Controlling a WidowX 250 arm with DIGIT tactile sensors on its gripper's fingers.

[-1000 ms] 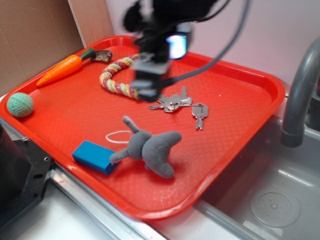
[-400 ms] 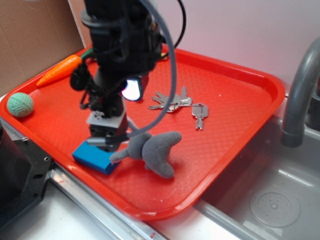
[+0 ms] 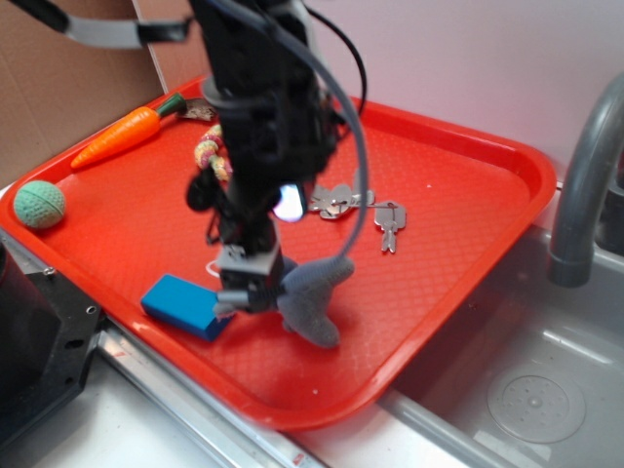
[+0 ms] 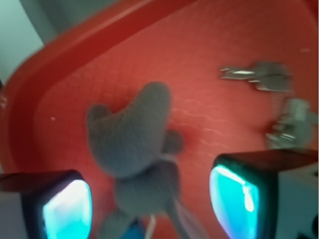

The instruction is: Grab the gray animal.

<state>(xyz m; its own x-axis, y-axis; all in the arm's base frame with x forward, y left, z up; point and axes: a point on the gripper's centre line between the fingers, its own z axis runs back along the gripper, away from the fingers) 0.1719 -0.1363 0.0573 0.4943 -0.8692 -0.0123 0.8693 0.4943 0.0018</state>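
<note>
The gray animal point(image 3: 314, 292) is a small plush bunny lying near the front of the red tray point(image 3: 458, 195). In the wrist view the gray animal point(image 4: 137, 144) fills the middle, its head and ears reaching down between my fingers. My gripper point(image 3: 246, 290) stands over its head end, open, and in the wrist view the gripper point(image 4: 149, 204) has one finger on each side of the plush with red tray showing in the gaps. My arm hides the bunny's ears in the exterior view.
A blue block point(image 3: 181, 305) lies just left of the bunny. Metal keys point(image 3: 363, 207) lie behind it, also the keys point(image 4: 271, 94) in the wrist view. A carrot toy point(image 3: 122, 135), a rope toy point(image 3: 207, 154) and a green ball point(image 3: 39, 204) sit at the tray's left. A sink with faucet point(image 3: 585, 185) is to the right.
My gripper came forward from above the keys, dropped beside the blue block, then shifted right until it straddles the bunny's head. The bunny has stayed in place.
</note>
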